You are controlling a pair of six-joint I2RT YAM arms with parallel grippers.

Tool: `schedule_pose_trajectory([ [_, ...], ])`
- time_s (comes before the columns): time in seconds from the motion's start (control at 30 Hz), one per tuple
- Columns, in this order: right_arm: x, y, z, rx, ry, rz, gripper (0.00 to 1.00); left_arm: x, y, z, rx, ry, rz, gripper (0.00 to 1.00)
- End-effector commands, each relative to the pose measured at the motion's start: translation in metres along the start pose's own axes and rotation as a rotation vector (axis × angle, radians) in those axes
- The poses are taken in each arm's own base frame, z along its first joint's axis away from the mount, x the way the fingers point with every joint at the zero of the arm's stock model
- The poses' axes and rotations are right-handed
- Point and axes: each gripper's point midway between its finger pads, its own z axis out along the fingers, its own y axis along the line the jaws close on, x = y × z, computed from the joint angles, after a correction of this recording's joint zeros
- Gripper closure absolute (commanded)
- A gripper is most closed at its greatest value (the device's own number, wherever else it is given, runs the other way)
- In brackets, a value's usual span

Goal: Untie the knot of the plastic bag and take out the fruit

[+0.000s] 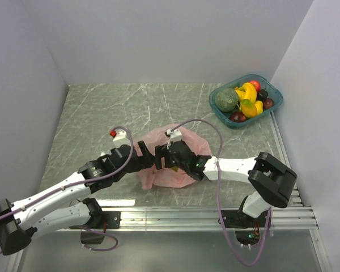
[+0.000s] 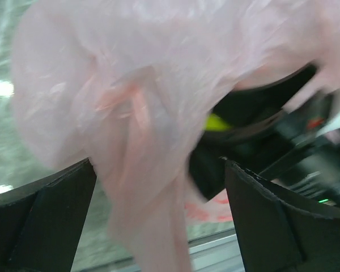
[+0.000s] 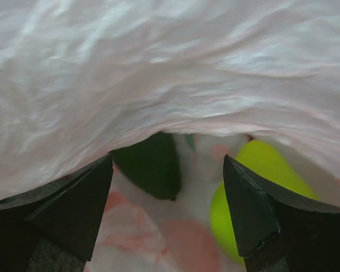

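Film, thin and crinkly: the plastic bag (image 1: pixel 170 177) slumps mid-desk (image 1: pixel 102 107), light, slippery, probably quick to tear. Left hand (image 2: pixel 158 170) is spread wide, pink film hanging loose between its fingers. Right hand (image 3: pixel 167 164) gapes under the film, lime-green fruit (image 3: pixel 263 158) and dark green fruit (image 3: pixel 153 167) just ahead. Better to pinch bunched plastic than smooth sheet; walls close in

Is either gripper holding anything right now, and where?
Nothing is held. Left gripper stands open around a hanging fold of the plastic bag; right gripper is open under the bag's edge, facing the fruit.
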Motion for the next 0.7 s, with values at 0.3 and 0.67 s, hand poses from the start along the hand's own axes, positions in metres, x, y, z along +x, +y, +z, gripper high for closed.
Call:
schedule_pose_trajectory([
  [0.3,-0.011,-0.016,-0.013,0.178,-0.057,0.055,0.15,0.019,0.019,0.041,-0.079,-0.048,-0.082,0.10],
  [0.67,-0.018,-0.065,-0.053,0.529,-0.089,0.115,0.13,0.037,0.020,0.054,-0.076,0.011,-0.043,0.85],
])
